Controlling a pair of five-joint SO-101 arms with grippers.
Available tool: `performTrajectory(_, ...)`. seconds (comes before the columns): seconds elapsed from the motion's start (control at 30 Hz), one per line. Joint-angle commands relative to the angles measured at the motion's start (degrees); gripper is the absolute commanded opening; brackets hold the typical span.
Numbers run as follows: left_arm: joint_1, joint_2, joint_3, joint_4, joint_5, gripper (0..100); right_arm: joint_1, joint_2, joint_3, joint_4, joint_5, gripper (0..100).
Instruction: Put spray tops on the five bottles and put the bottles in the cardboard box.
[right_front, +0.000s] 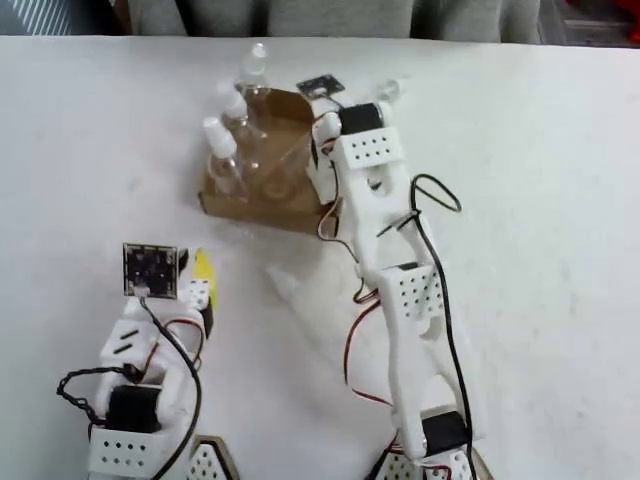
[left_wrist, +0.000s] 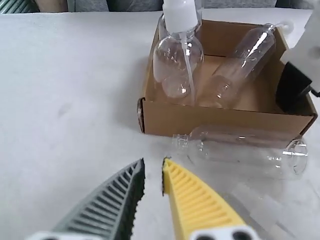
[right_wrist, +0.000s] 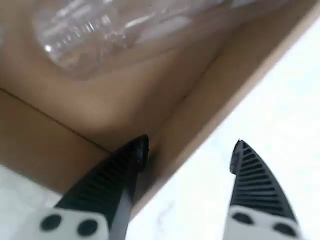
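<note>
The cardboard box (right_front: 250, 208) sits at mid-table. Inside it stand clear bottles with white spray tops (right_front: 217, 135), and one bottle (left_wrist: 240, 65) leans across the inside. The left wrist view has a topped bottle (left_wrist: 177, 60) upright at the box's (left_wrist: 210, 120) near corner. Another clear bottle (left_wrist: 245, 150) without a top lies on the table against the box's front wall. My right gripper (right_wrist: 191, 147) (right_front: 322, 170) is open astride a box wall (right_wrist: 200, 115), one finger inside, one outside. My left gripper (left_wrist: 153, 172) (right_front: 203, 272) hovers over the table short of the box, slightly open and empty.
The right arm (right_front: 400, 280) stretches from the front edge up to the box's right side. The left arm's base (right_front: 140, 400) sits at the front left. White tabletop (right_front: 90, 150) spreads wide to the left and right of the box.
</note>
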Motion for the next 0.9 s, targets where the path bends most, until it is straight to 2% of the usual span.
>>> performTrajectory(0.0, -0.48, -0.57, -0.09, -1.23, -0.44, 9, 0.48, -9.1, -0.35, 2.07, -1.41, 20.5)
performTrajectory(0.2, -0.48, -0.57, -0.09, -1.23, -0.44, 9, 3.74, -15.69, -0.88, 0.57, -8.62, 13.4)
performTrajectory(0.5, -0.48, -0.57, -0.09, -1.23, -0.44, 9, 7.08, -15.52, -0.26, -8.92, -14.24, 13.4)
performTrajectory(0.8, -0.48, -0.57, -0.09, -1.05, -0.44, 9, 10.15, -7.6, -0.79, -21.14, -13.01, 13.2)
performTrajectory(0.87, -0.48, -0.57, -0.09, -1.05, -0.44, 9, 11.91, -5.41, -0.79, -25.71, -6.86, 13.1)
